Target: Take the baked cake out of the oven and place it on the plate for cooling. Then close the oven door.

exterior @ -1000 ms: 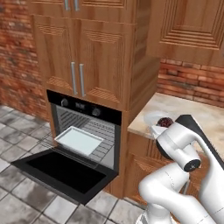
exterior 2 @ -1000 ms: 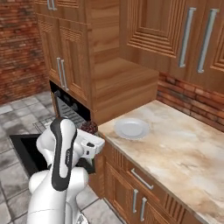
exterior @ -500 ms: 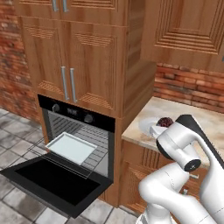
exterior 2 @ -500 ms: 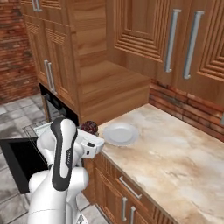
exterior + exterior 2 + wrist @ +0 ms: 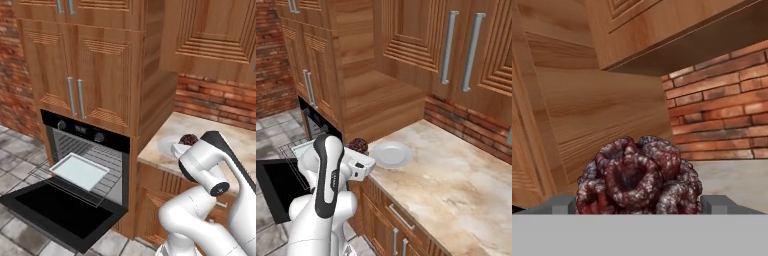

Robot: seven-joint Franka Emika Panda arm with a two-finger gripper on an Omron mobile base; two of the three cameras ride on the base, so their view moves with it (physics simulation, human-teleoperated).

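Half the job is standing done: the gripper [image 5: 639,207], jaws spread wide, is gripping the cake [image 5: 639,175] outside the oven [image 5: 82,165]. Ahead of the hand, the plate [image 5: 390,154] is waiting bare, and the oven door [image 5: 60,212] is hanging open.

The base has driven right; the cake [image 5: 358,145] now sits nearer the plate [image 5: 390,154].

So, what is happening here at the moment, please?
The robot arm's gripper carries the cake beside the white plate on the counter. The cake is not on the plate yet. The oven is open, its door folded down, with a pale tray on the pulled-out rack.
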